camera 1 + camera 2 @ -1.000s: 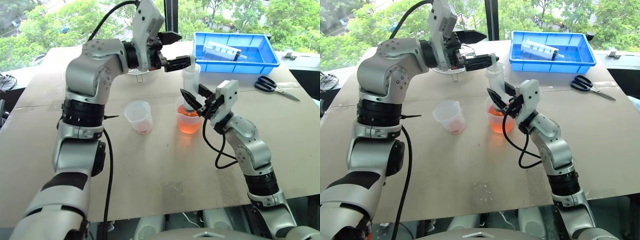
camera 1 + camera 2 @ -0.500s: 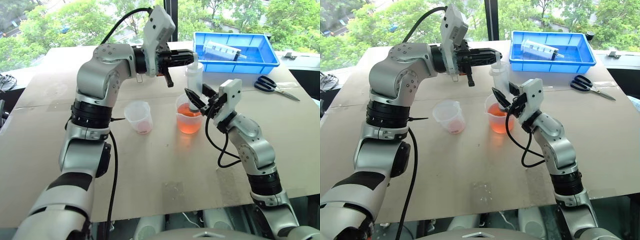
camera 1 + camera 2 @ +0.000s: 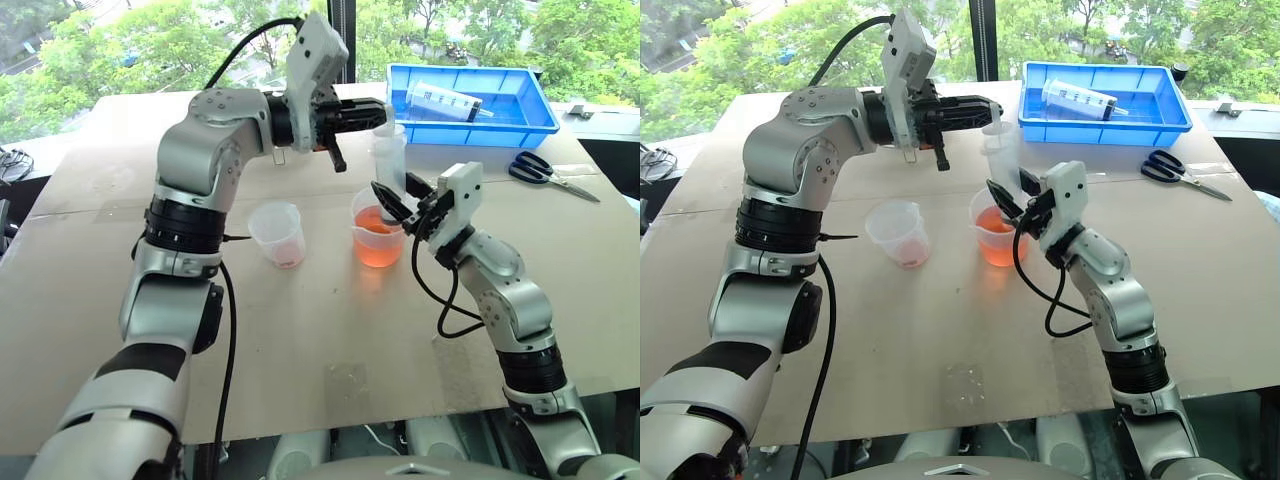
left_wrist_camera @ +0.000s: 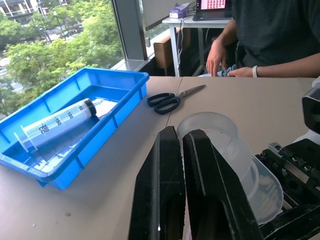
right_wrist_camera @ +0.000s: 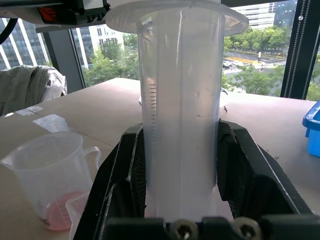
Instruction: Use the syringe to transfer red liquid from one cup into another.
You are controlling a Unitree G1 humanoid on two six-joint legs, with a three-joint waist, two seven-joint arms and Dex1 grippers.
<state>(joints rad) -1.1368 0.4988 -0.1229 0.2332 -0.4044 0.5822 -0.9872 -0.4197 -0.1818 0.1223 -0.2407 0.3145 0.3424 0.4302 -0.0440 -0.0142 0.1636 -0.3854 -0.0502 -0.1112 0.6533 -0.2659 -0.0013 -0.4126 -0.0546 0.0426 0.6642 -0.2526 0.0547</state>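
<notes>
Syringe (image 3: 386,160) stands upright in our spouted beaker (image 3: 378,240) of red liquid (image 3: 378,250), barrel clamped between our right gripper's (image 5: 180,165) fingers. Our left gripper (image 3: 368,116) sits level at the syringe top, fingers pressed together, apparently nipping the plunger's edge. Narrower cup (image 3: 277,232) stands beside the beaker, a little red at its bottom. Blue tray (image 3: 520,122) and scissors (image 3: 552,174) are well behind.

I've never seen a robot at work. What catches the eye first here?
Mid-table, the right gripper clamps a milky syringe standing upright in a spouted beaker of orange-red liquid, while the left gripper, shut, sits at the syringe's top. Behind, a bright blue tray holds a second, clear syringe.
</notes>
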